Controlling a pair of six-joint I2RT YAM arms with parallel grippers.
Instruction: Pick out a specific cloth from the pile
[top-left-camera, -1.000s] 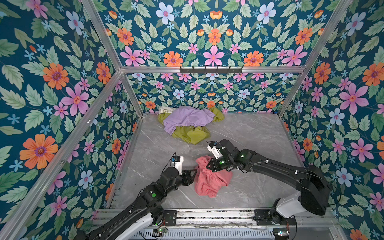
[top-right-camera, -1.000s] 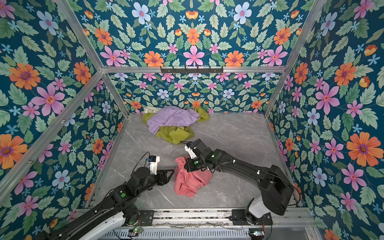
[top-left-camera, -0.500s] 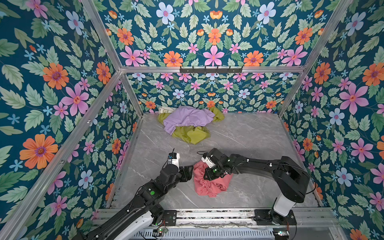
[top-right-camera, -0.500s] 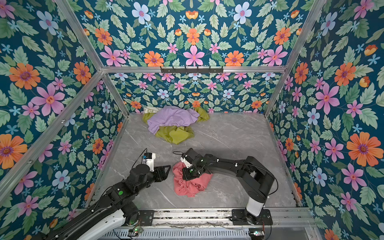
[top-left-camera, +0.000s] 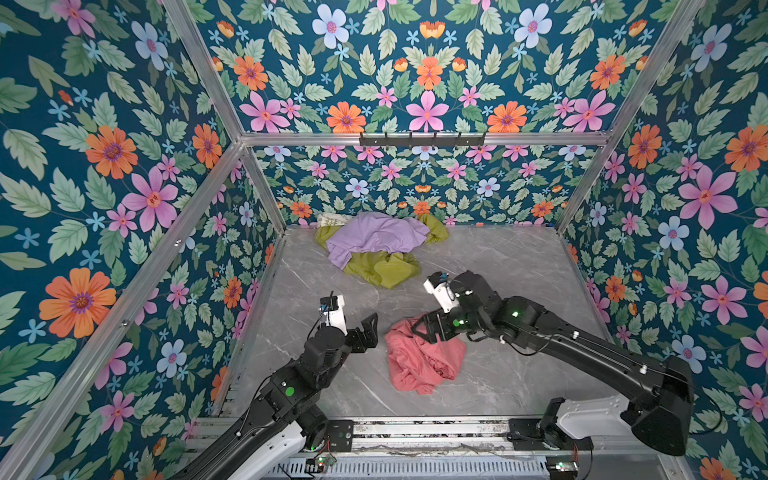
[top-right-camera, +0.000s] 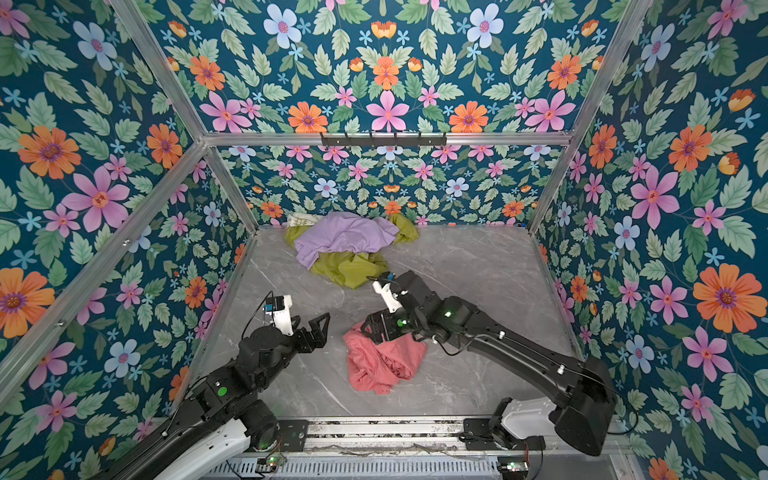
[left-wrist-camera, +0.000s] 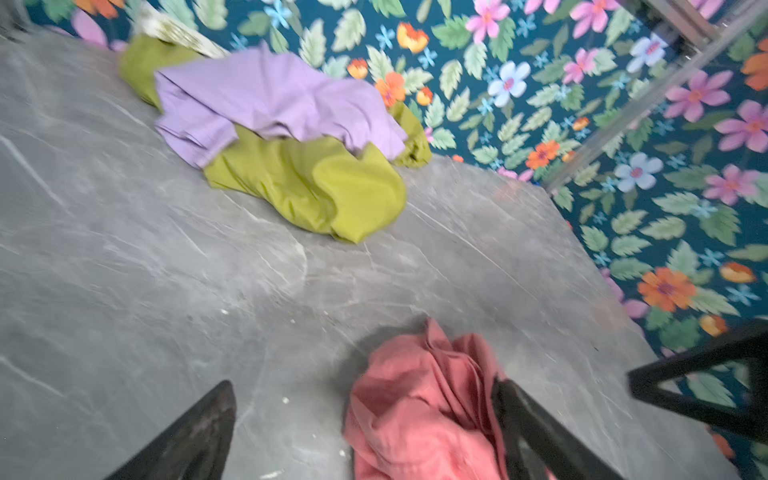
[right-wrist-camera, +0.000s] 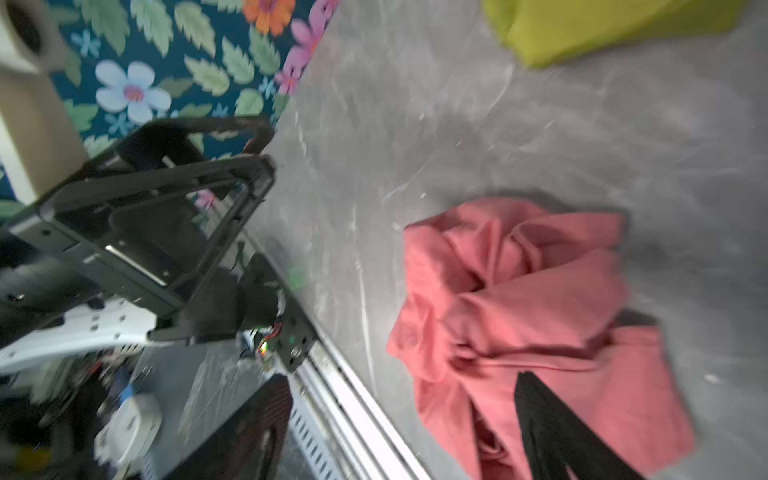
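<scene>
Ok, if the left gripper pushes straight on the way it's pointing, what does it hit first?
Probably the olive-green cloth at the front of the pile, though depth is hard to judge.

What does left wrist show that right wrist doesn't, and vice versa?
Only left wrist: the lilac cloth draped on top of the pile, and a bit of cream patterned fabric behind it. Only right wrist: the left arm and the front rail. Both: the salmon cloth lying crumpled apart from the pile, the olive-green cloth (just an edge in right wrist) and the grey marble table.
</scene>
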